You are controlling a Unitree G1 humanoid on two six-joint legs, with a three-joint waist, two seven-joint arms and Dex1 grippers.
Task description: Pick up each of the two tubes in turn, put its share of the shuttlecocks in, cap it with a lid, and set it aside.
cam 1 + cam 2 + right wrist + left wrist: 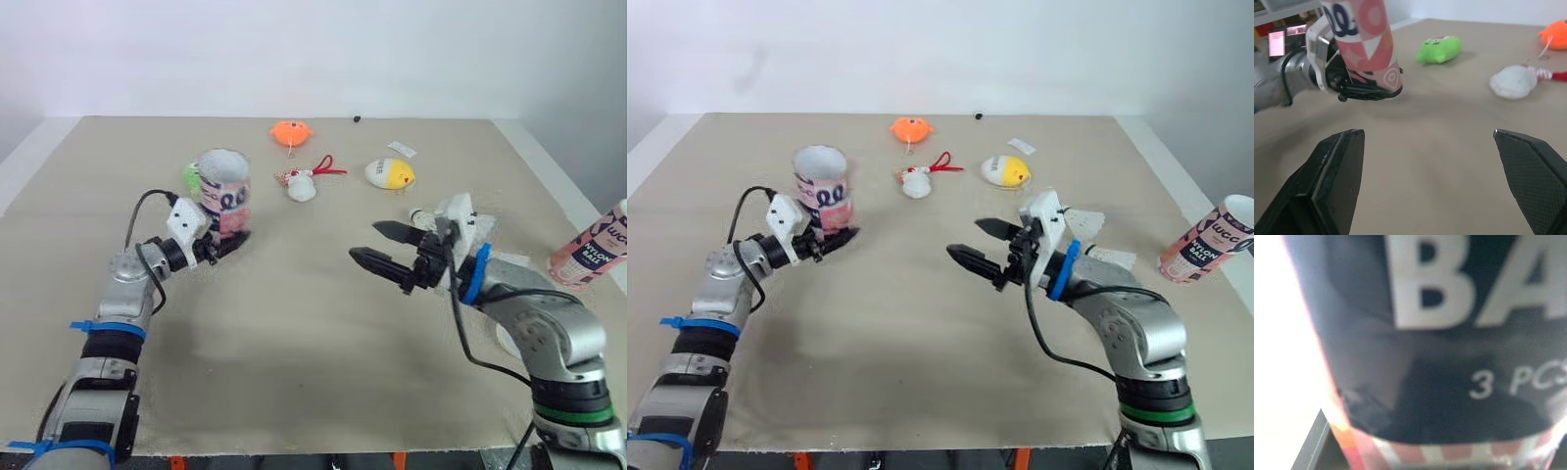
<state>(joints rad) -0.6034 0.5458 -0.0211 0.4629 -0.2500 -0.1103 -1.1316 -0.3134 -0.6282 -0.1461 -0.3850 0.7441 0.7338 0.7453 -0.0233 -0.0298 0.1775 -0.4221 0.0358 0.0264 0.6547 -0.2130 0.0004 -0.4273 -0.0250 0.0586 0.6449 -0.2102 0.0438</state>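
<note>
A pink patterned tube (224, 189) is held open-topped above the left of the table, and its dark label (1449, 333) sits right up against the left wrist camera. My left gripper (223, 245) is shut on the tube's base, as its black fingers (1369, 91) show in the right wrist view. A second pink tube (592, 245) stands at the table's right edge. White shuttlecock feathers (1081, 221) lie just behind my right wrist. My right gripper (367, 242) hovers open over the middle of the table, nothing between its fingers (1334, 171).
Small toys lie at the back: an orange plush (291, 131), a white plush with a red cord (302, 186), a yellow-and-white egg toy (389, 173) and a green plush (1439, 49) behind the held tube. A white tag (402, 149) lies nearby.
</note>
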